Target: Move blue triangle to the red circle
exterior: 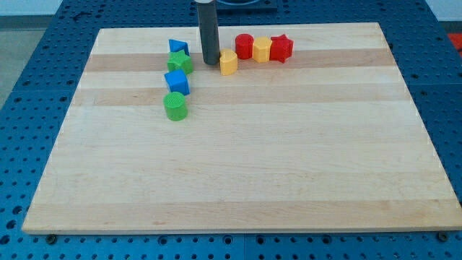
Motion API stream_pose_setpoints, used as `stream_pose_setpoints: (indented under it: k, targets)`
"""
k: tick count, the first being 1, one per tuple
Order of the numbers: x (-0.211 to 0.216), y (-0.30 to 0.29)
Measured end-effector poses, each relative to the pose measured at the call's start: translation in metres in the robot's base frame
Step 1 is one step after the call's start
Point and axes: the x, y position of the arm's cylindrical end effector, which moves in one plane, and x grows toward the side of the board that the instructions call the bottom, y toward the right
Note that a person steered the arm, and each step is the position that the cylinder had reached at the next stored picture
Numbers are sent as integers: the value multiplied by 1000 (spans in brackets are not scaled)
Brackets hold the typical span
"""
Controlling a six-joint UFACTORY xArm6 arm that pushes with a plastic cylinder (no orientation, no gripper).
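A pale wooden board [238,166] with a streaked grain is shown on a blue perforated table [29,43], and every block is gathered along its far edge. No claw is fitted, so nothing can be held; the arm ends in a dark, smooth rod whose tip [210,63] rests between the green star-like block [180,63] on its left and a yellow block [228,63] just beside it on the right. The blue triangle [177,47] is seen at the far left of the group, touching the green block. The red circle [245,46] lies well apart to the right, beside a yellow hexagon-like block [262,50] and a red star-like block [281,48]. A blue cube [177,81] and green cylinder [175,105] sit nearer. The approach is judged unfinished: the tip would need to be brought round to the triangle's left before a rightward push. All blocks appear matte plastic.
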Motion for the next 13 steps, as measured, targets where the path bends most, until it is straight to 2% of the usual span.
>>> stream_pose_setpoints:
  k: [1, 2, 4, 5, 7, 9, 10, 13]
  targets:
    - [-25, -28]
    - [-27, -56]
    - [-43, -61]
    - [-74, -70]
    - [-68, -114]
    - [-54, -127]
    - [-18, -129]
    - [-18, -6]
